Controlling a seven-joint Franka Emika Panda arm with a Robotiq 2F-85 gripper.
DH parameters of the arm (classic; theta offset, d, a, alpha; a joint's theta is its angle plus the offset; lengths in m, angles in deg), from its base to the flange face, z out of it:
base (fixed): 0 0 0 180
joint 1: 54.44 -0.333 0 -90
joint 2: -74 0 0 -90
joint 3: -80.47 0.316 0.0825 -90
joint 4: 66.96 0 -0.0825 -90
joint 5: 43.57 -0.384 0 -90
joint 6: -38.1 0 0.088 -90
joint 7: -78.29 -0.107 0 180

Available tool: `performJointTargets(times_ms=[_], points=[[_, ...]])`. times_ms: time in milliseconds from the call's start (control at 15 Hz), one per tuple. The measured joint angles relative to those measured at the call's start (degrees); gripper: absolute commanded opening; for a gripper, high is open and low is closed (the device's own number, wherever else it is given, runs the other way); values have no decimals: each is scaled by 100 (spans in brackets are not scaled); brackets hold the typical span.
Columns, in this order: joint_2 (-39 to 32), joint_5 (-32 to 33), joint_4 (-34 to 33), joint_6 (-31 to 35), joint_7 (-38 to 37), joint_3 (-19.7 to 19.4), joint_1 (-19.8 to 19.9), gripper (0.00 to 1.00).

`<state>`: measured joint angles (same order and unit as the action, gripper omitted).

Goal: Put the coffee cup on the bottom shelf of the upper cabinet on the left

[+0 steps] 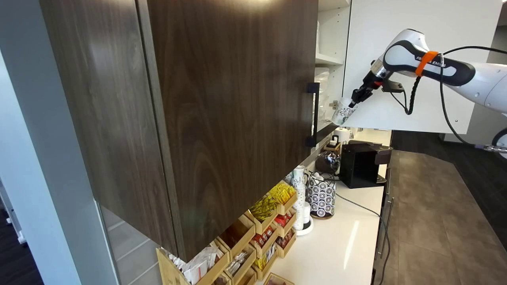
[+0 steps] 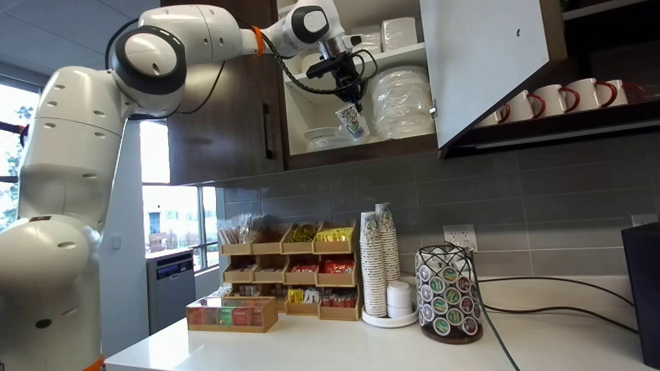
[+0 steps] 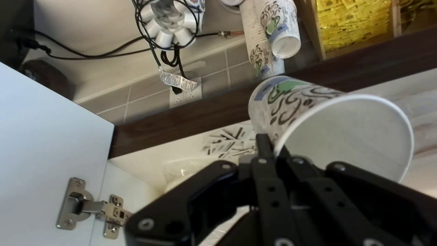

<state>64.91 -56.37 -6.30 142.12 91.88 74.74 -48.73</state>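
The gripper (image 3: 273,152) has its jaws drawn nearly together, only the wall of the coffee cup (image 3: 297,102) pinched between them at its rim; in the wrist view one fingertip (image 3: 263,145) lies along the printed outside, while the other seems to enter the mouth, its end hard to make out. The cup hangs tilted from the jaws, mouth toward them and base away. Just beyond the jaws is the bottom shelf (image 3: 146,163), partly covered in the wrist view by the gripper's dark linkage and the cup; whether the cup touches it cannot be told. Around and behind the jaws stands the upper cabinet (image 2: 407,148); within it, in an exterior view, a tall wrapped stack of plates (image 2: 405,103) shows to the right of the jaws, and a lower wrapped stack (image 2: 325,141), less distinct, below and to their left. A white-faced door (image 2: 474,56) stands open to the right of the jaws, while in an exterior view a dark wood-grain door (image 1: 237,118) hides most of the interior. Well below the jaws, the counter (image 2: 309,350) bears stacked cups (image 2: 373,263), a capsule holder (image 2: 448,299) and a wooden rack of packets (image 2: 335,280). Beyond the white-faced door, mugs (image 2: 554,100) with red handles line a dark shelf, the nearest to the jaws partly hidden. The arm (image 2: 67,129) is cut off in both exterior views.
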Motion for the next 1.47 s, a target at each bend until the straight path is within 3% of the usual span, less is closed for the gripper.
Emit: performJointTargets(times_ms=[467,1333,1467], points=[[-696,-435,-1034,-83,114,97,-2,1],[-1459,-443,-2179,-932,139,144,-1,1],[-1517,-442,-2278,-957,139,144,-1,22]])
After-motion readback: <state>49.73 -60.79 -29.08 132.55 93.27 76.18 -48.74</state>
